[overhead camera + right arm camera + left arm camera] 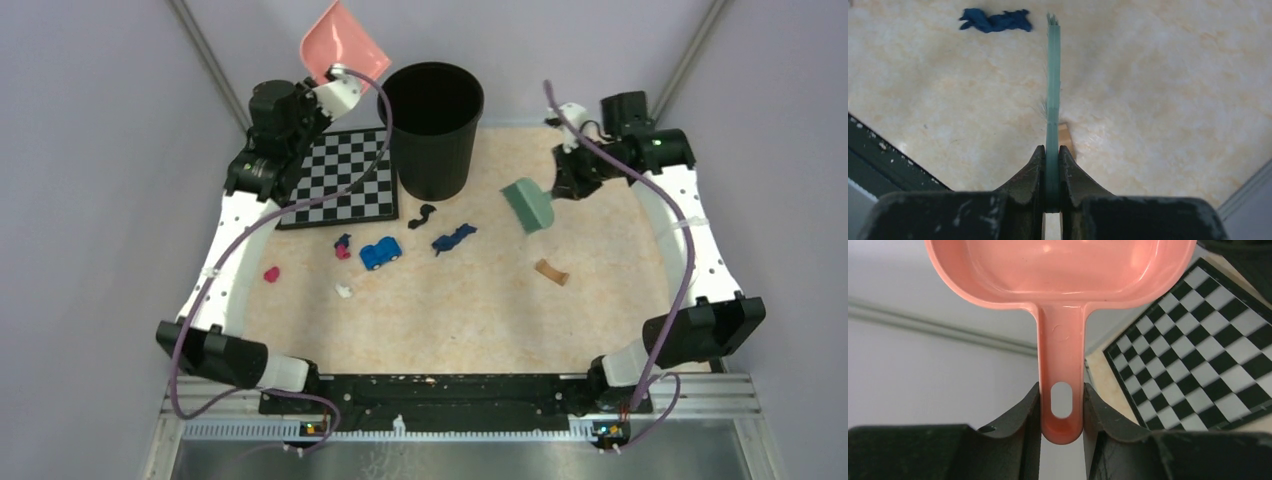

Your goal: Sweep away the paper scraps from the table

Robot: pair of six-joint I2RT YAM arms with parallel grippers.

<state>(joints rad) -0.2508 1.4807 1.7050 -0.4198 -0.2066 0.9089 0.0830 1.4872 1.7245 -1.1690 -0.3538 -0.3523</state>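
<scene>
Marbled surface (500,320) is carrying the paper scraps (453,238), mostly toward 9 o'clock of the brush (528,205), which the nearer right jaws are pinching while the left jaws are clamping the raised dustpan (343,45).

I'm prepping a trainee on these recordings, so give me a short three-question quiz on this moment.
1. True or false: the left gripper is shut on the dustpan handle.
2. What does the right gripper hold? A) brush B) dustpan C) nothing
3. How many scraps lie on the mat?

Key: 1 true; 2 A; 3 zero, those in view lie on the table.
</scene>
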